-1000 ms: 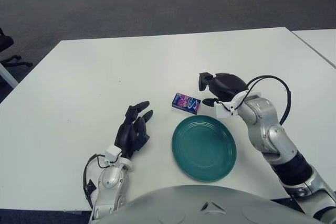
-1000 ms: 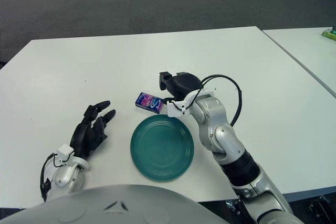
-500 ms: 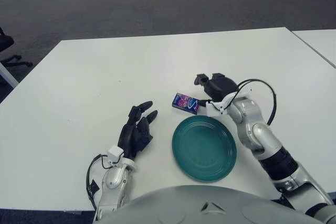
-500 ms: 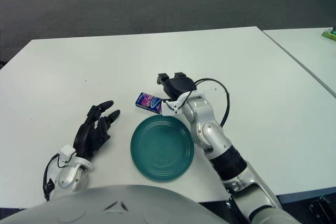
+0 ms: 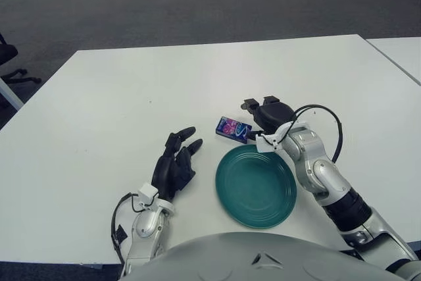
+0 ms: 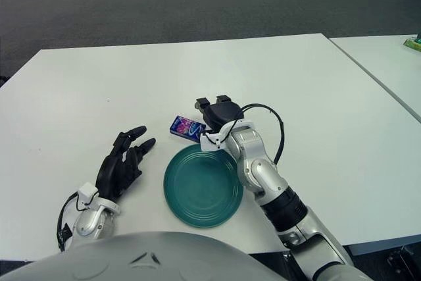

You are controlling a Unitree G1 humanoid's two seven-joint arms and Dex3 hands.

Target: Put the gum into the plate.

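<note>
A small blue and pink gum pack [image 5: 233, 129] lies flat on the white table just beyond the upper left rim of a round teal plate [image 5: 256, 186]. My right hand [image 5: 258, 115] is at the pack's right end, its black fingers spread open and touching or nearly touching it, not closed on it. The pack also shows in the right eye view [image 6: 187, 127]. My left hand [image 5: 175, 165] is held just above the table left of the plate, fingers relaxed and empty.
The white table [image 5: 118, 97] stretches wide to the left and back. A second white table [image 5: 401, 51] stands at the right with a narrow gap between. Grey carpet lies beyond.
My right hand has moved left and down, closing in on the gum pack's right end. My left hand has shifted slightly right and forward. The pack has not moved.
</note>
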